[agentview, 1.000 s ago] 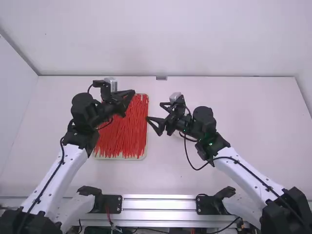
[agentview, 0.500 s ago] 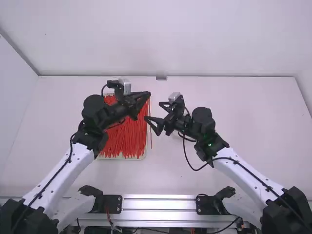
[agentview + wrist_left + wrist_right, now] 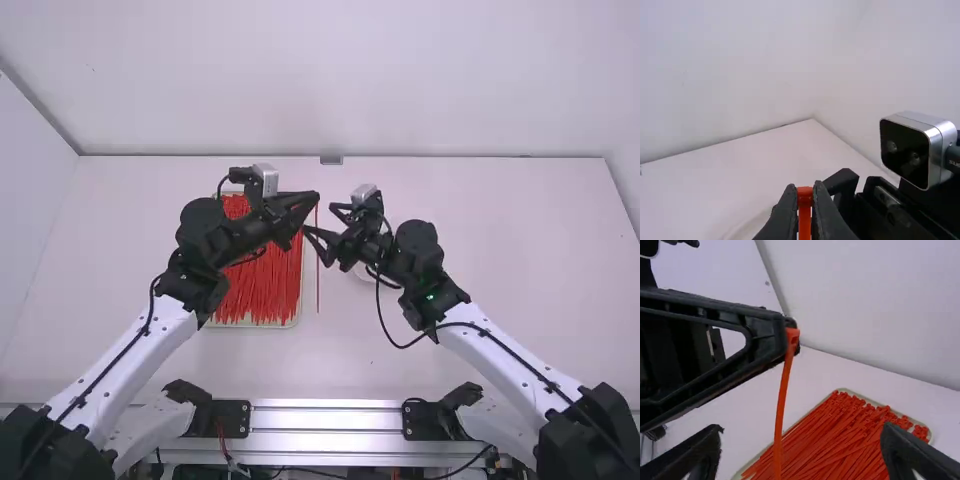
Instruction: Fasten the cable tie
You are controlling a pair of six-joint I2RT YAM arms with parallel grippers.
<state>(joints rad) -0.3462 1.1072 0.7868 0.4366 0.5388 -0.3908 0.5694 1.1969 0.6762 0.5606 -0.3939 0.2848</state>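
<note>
Red is what we are seeing first in the high view: a single cable tie (image 3: 318,270) is hanging straight down from the left gripper (image 3: 314,198), whose fingers are pinching its top end, just beside the tray (image 3: 250,324) holding a pile of ties (image 3: 255,270). The right gripper (image 3: 318,247) is sitting close to the hanging cable tie with its fingers spread. In the left wrist view, we are watching two fingers (image 3: 787,212) clamping together on the orange head, with the right arm's camera (image 3: 916,147) just beyond. In the right wrist view, the right gripper's own fingers (image 3: 690,455) are standing wide apart, and the cable tie is dangling before that gap, the tray lying behind it.
</note>
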